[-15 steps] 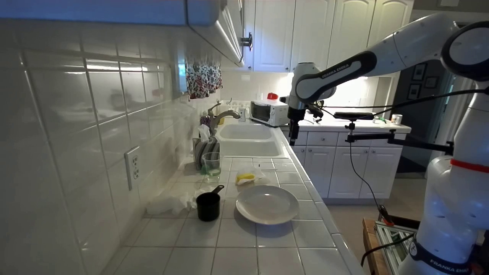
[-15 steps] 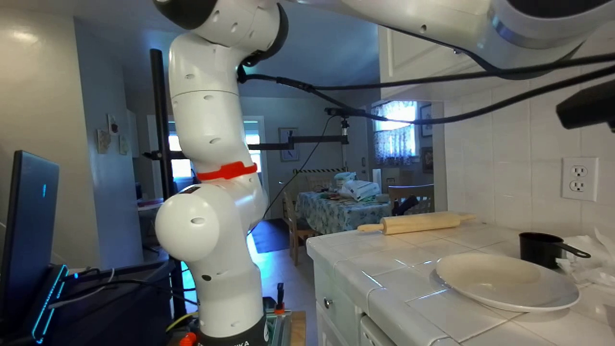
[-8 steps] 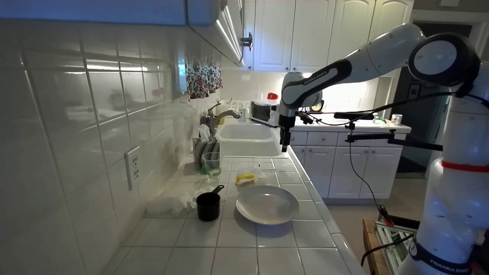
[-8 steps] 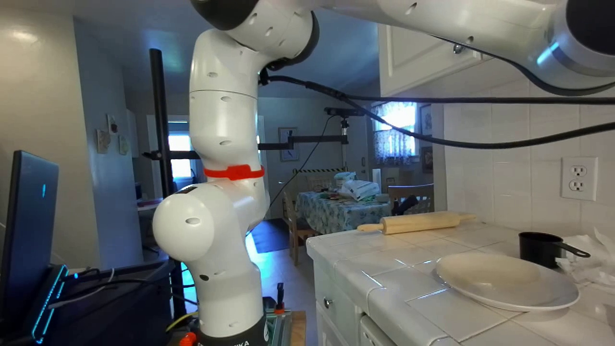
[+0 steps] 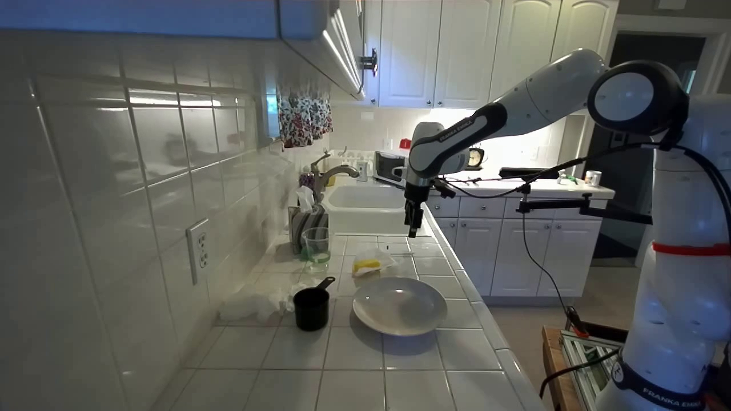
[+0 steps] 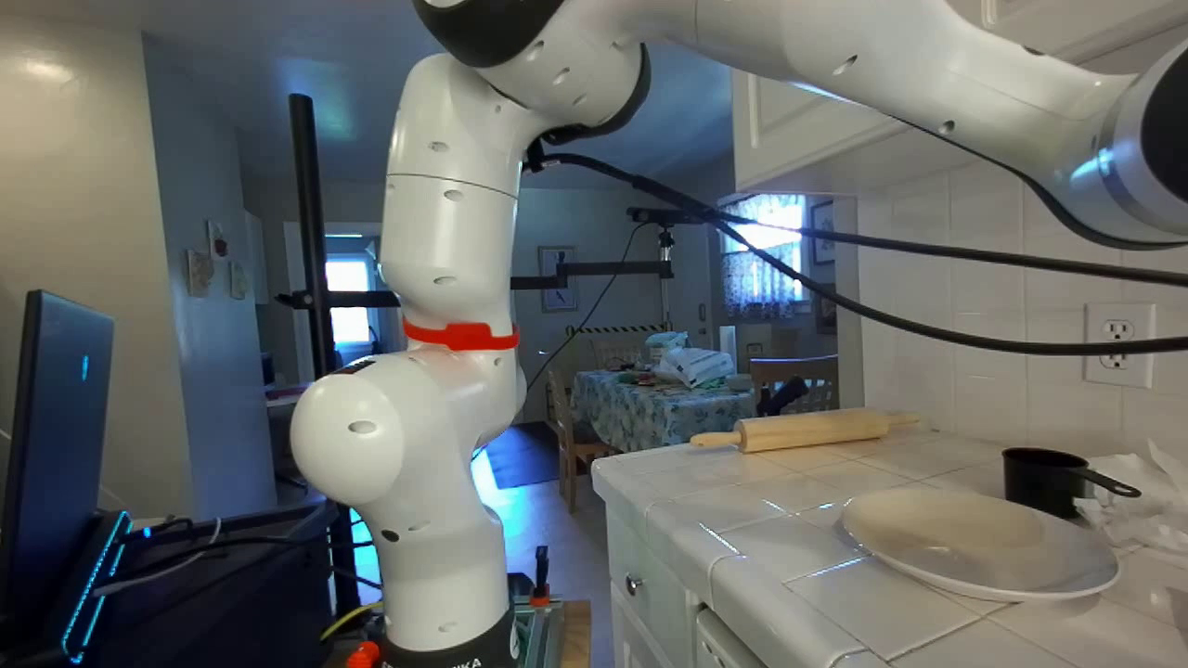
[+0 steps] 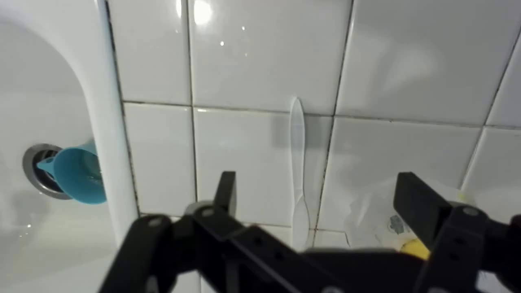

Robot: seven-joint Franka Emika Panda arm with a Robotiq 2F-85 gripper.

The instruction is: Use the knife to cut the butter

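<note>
Gripper [image 7: 316,185] has come lower in frame & farther in over the tiled counter [image 5: 354,391] vs. the earlier exterior frames. Jaws stand wide apart in the wrist cam, w/ the pale knife [image 7: 297,150] lying on the tile below, showing b/w them; its btm end meets the gripper's black body & may be partly covered. Butter [image 7: 413,247] is at pic. R of the knife, mostly hidden behind the finger [image 7: 421,207] there, only a yellow bit showing; in an exterior view it lies on a crumpled wrapper [image 5: 387,261], below the gripper & nearer the cam. Farther out: blue cup [image 7: 77,183] in the sink [image 7: 110,134], one edge cut off by the rim; plate [image 5: 400,311] & black cup [image 5: 311,313] in both exterior views. Arm [image 6: 835,46] runs off R in an exterior view.
</note>
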